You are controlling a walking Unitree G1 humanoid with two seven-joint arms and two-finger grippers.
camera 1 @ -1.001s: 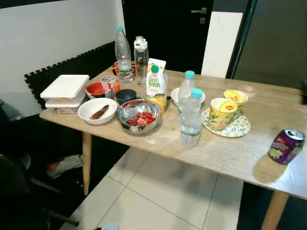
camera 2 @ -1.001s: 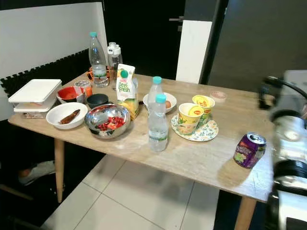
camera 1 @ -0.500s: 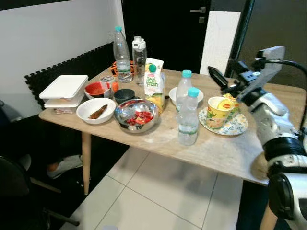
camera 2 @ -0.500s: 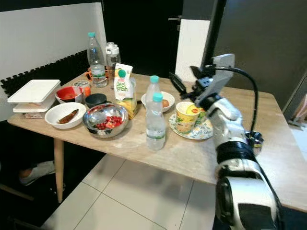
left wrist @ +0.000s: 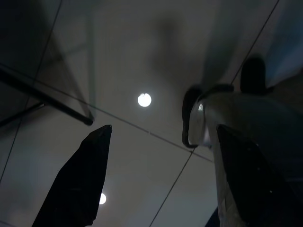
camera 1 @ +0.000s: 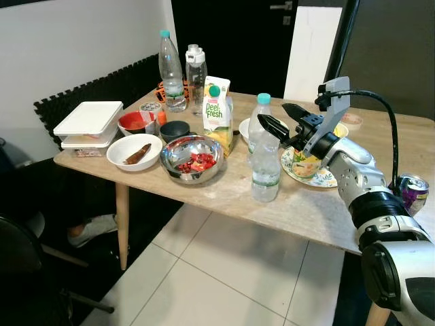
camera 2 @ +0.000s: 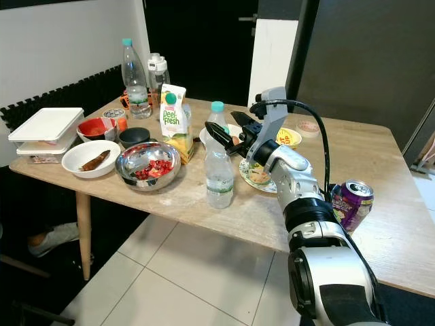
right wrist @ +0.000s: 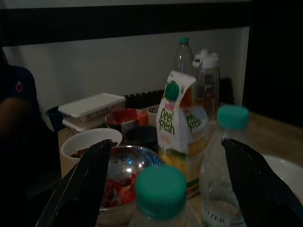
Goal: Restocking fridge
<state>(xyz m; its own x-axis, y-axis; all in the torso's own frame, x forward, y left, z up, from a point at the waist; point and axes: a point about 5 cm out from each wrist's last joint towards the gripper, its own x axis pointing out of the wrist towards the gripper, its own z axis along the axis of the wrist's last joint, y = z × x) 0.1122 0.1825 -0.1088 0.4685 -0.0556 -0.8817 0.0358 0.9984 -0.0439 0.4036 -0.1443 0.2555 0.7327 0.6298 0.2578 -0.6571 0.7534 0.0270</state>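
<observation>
Reach step: the right tool [camera 1: 273, 119], fingers apart, hangs over the nearest water bottle [camera 1: 265, 168] on the counter [camera 1: 319, 210]; next, descend and clamp its neck

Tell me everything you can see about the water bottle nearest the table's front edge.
The near water bottle is clear plastic with a teal screw cap and a pale label band. It stands upright, capped, on the wooden table, in front of a second, similar bottle. The right gripper hovers open at its cap; contact is unclear.
</observation>
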